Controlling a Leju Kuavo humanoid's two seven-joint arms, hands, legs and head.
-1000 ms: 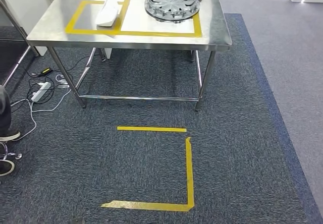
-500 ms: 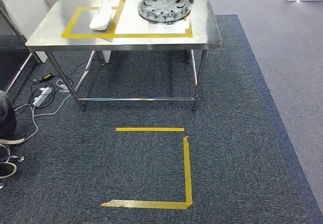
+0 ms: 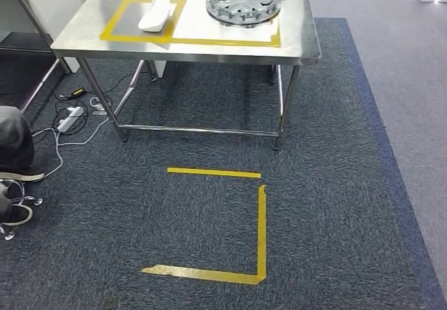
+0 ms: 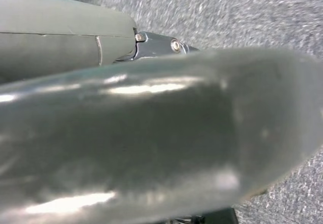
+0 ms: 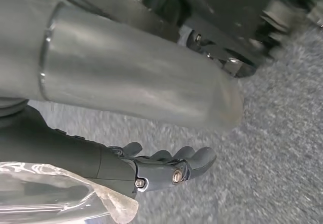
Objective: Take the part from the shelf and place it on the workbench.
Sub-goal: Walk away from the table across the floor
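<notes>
Our left hand [image 4: 160,143] is a grey blur over carpet; we cannot tell its grip. On the tabletop [image 3: 79,34], the white part [image 3: 154,13] lies left of a hubcap [image 3: 244,1]. Our right hand [image 5: 167,166] holds nothing, fingers loosely extended.

1 workbench [image 3: 95,34], 1 wheel cover [image 3: 243,1], 1 white part [image 3: 154,15], 1 power strip [image 3: 69,118].

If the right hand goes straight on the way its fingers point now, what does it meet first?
Probably the carpet. In the right wrist view the right hand points out over grey carpet with nothing between, though depth is hard to judge.
</notes>
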